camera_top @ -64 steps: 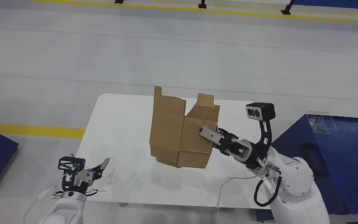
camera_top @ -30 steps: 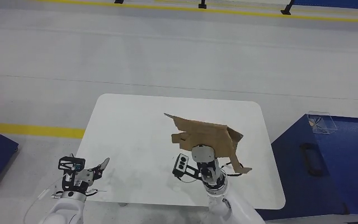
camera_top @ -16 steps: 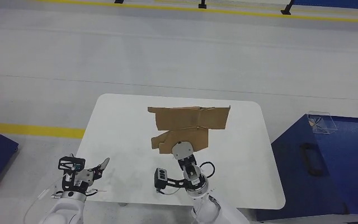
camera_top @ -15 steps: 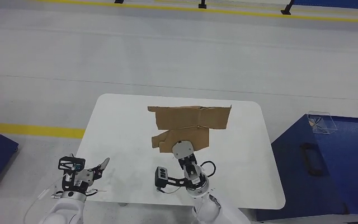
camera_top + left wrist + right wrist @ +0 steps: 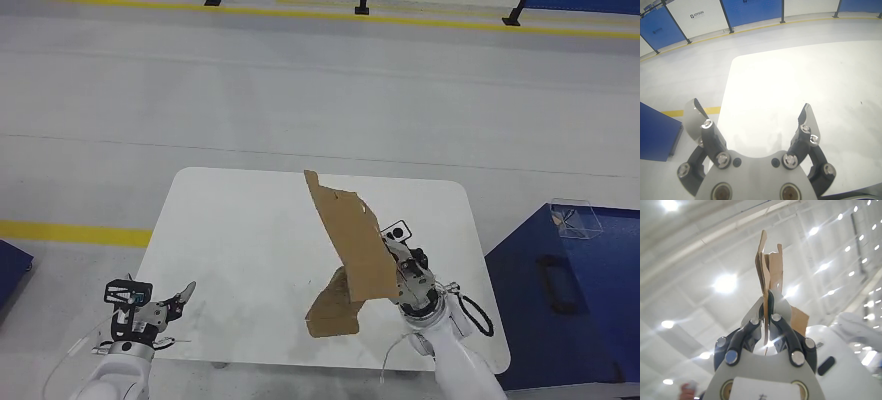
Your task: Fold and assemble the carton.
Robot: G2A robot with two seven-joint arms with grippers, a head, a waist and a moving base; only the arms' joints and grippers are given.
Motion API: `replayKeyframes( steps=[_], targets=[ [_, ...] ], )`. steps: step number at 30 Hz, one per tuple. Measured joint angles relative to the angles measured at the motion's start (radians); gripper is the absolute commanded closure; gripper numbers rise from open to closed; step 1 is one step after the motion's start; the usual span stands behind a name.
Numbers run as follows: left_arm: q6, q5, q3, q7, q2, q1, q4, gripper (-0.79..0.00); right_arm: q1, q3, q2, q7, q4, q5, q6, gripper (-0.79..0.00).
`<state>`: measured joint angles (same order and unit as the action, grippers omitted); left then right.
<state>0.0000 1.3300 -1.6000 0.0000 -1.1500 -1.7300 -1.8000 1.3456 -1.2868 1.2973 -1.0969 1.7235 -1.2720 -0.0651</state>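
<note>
A brown flattened carton (image 5: 350,250) is held up above the white table (image 5: 230,250), tilted, its lower flap hanging over the table's near middle. My right gripper (image 5: 395,262) is shut on the carton's edge at the near right. In the right wrist view the gripper (image 5: 765,294) pinches the cardboard (image 5: 770,264), which points up toward the ceiling lights. My left gripper (image 5: 178,297) stands open at the table's near left corner, far from the carton. In the left wrist view its fingers (image 5: 751,109) are spread over bare table with nothing between them.
A dark blue cabinet (image 5: 570,290) stands right of the table, with a clear plastic holder (image 5: 573,215) on it. Another blue block (image 5: 657,136) stands by the table's left side. Yellow floor lines (image 5: 75,235) run past the table. Blue and white panels (image 5: 734,11) stand behind.
The right arm turned the carton about over the table's middle, the gripper coming round to its right side. The carton turned from lying wide and flat to standing tilted on edge. The left gripper stayed still.
</note>
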Motion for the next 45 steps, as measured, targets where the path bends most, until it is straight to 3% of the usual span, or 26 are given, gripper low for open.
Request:
replayKeyframes(
  steps=[7,13,15,27,30,33,40,45],
  targets=[
    [0.000,0.000,0.000,0.000,0.000,0.000,0.000,-0.785,0.110,-0.119,-0.010,0.129,0.144,0.503,-0.453,0.000],
    [0.000,0.000,0.000,0.000,0.000,0.000,0.000,-0.785,0.176,-0.168,0.001,0.352,0.177,0.896,-0.747,0.000],
    [0.000,0.000,0.000,0.000,0.000,0.000,0.000,-0.785,0.187,-0.167,0.006,0.422,0.177,0.990,-0.803,0.000],
    [0.000,0.000,0.000,0.000,0.000,0.000,0.000,-0.785,0.173,-0.188,0.004,0.410,0.187,1.035,-0.825,0.000],
    [0.000,0.000,0.000,0.000,0.000,0.000,0.000,-0.785,0.145,-0.288,0.004,0.453,0.229,1.249,-0.935,0.000],
    [0.000,0.000,0.000,0.000,0.000,0.000,0.000,-0.785,0.123,-0.413,0.012,0.585,0.340,1.565,-0.950,0.000],
    [0.000,0.000,0.000,0.000,0.000,0.000,0.000,-0.785,0.123,-0.624,0.034,1.041,0.581,2.294,-0.939,0.000],
    [0.000,0.000,0.000,0.000,0.000,0.000,0.000,-0.785,0.145,-0.639,0.035,1.417,0.628,2.749,-0.865,0.000]
  ],
)
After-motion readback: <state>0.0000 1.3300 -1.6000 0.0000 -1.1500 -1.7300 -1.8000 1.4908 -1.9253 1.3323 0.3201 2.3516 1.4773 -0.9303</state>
